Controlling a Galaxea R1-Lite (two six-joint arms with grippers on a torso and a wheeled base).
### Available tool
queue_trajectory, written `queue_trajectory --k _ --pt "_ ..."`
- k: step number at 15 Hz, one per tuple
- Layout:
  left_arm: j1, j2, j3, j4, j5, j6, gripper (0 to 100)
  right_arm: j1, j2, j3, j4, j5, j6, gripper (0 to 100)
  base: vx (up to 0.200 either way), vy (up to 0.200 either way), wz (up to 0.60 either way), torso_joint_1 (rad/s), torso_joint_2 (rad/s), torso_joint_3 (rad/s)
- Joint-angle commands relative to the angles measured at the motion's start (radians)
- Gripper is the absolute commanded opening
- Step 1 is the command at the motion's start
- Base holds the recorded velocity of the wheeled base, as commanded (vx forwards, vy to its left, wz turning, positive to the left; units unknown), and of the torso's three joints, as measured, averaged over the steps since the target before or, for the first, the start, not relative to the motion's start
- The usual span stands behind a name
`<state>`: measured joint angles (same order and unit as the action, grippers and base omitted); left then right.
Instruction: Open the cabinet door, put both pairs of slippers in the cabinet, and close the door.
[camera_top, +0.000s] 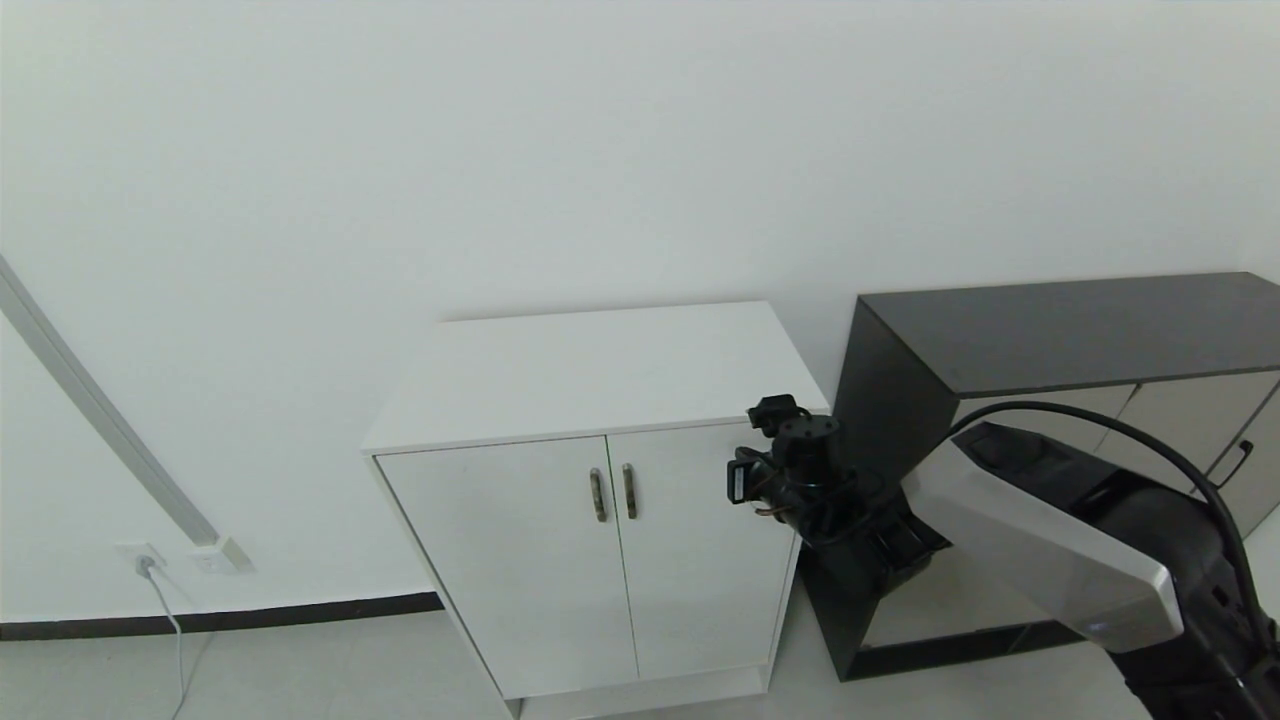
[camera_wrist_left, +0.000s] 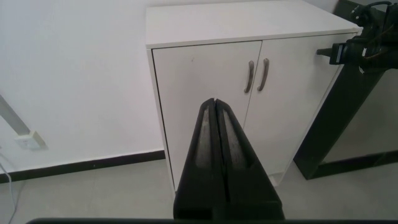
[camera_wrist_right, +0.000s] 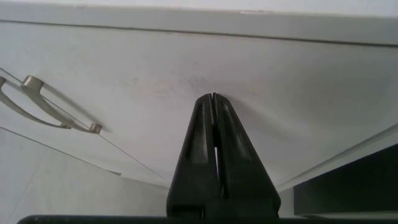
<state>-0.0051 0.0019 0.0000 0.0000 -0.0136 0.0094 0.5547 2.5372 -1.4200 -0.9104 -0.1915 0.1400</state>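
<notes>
A white two-door cabinet (camera_top: 600, 470) stands against the wall with both doors closed, its two metal handles (camera_top: 613, 492) side by side at the centre seam. My right gripper (camera_wrist_right: 215, 99) is shut, its tips close against the right door (camera_wrist_right: 186, 81), with the handles (camera_wrist_right: 37, 102) off to one side. In the head view that right arm (camera_top: 790, 480) hovers at the cabinet's upper right corner. My left gripper (camera_wrist_left: 215, 102) is shut with nothing in it, held back from the cabinet (camera_wrist_left: 249, 93) and pointing at its left door.
A dark cabinet (camera_top: 1050, 400) with grey fronts stands right beside the white one. A wall socket with a cable (camera_top: 145, 565) sits low on the wall at the left. Grey floor (camera_top: 250, 670) lies open in front of the cabinets.
</notes>
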Motion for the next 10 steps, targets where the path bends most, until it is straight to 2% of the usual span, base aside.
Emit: queue_trajectory --k 1,8,10 --pt "0.001 0.0 0.0 0.0 0.0 0.0 0 0.001 0.009 -0.008 0.001 0.0 0.0 0 0.0 0.0 0.0 0.0 0.0 0.0" --pt "0.001 0.0 0.0 0.0 0.0 0.0 0 -0.007 0.014 -0.016 -0.004 0.0 0.001 0 0.0 0.0 0.0 0.0 0.0 0.0" --pt "0.001 0.0 0.0 0.0 0.0 0.0 0 0.004 -0.025 0.042 -0.022 -0.002 0.001 0 0.0 0.0 0.0 0.0 0.0 0.0"
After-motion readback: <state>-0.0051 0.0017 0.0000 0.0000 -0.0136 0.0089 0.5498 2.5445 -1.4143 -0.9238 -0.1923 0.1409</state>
